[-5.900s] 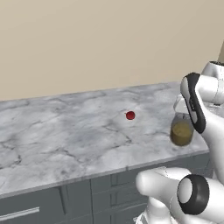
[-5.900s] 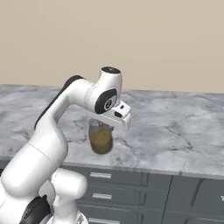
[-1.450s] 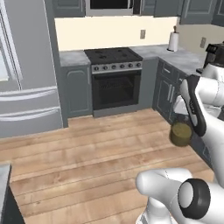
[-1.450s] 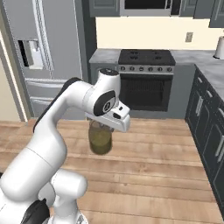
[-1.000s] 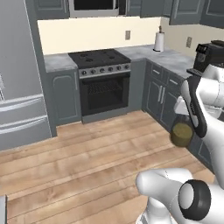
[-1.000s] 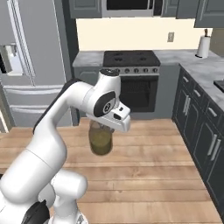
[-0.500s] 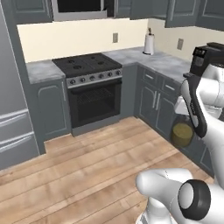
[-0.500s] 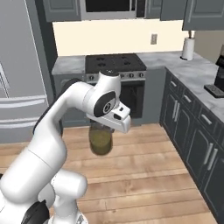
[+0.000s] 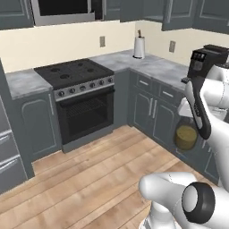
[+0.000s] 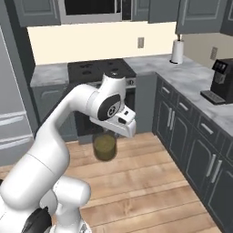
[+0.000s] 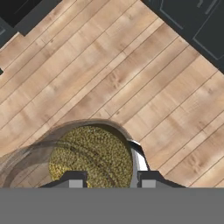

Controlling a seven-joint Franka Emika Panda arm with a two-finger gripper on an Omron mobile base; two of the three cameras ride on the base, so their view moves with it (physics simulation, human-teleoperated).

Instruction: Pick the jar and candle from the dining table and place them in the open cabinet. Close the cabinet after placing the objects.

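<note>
My gripper (image 10: 105, 136) is shut on the jar (image 10: 104, 146), a clear glass jar with olive-brown filling in its lower half. It hangs over the wooden floor at mid height. In the left base view the jar (image 9: 185, 136) shows just below my forearm, in front of the dark base cabinets. From above, the hand view looks into the jar (image 11: 89, 157), with my fingertips (image 11: 148, 179) on either side of its rim. The candle and the dining table are out of view. Dark wall cabinets (image 9: 197, 13) hang along the top; I cannot tell whether one is the open cabinet.
A black stove (image 9: 76, 76) stands ahead, with grey marble counters running round the corner to the right. On them are a paper-towel roll (image 10: 176, 51) and a black coffee machine (image 10: 222, 79). Dark base cabinets (image 10: 195, 141) line the right side. A fridge (image 10: 9, 113) is at the left.
The base has moved, so the whole kitchen slides left in both base views and the corner counter comes in. The jar stays in my gripper at the same height.
</note>
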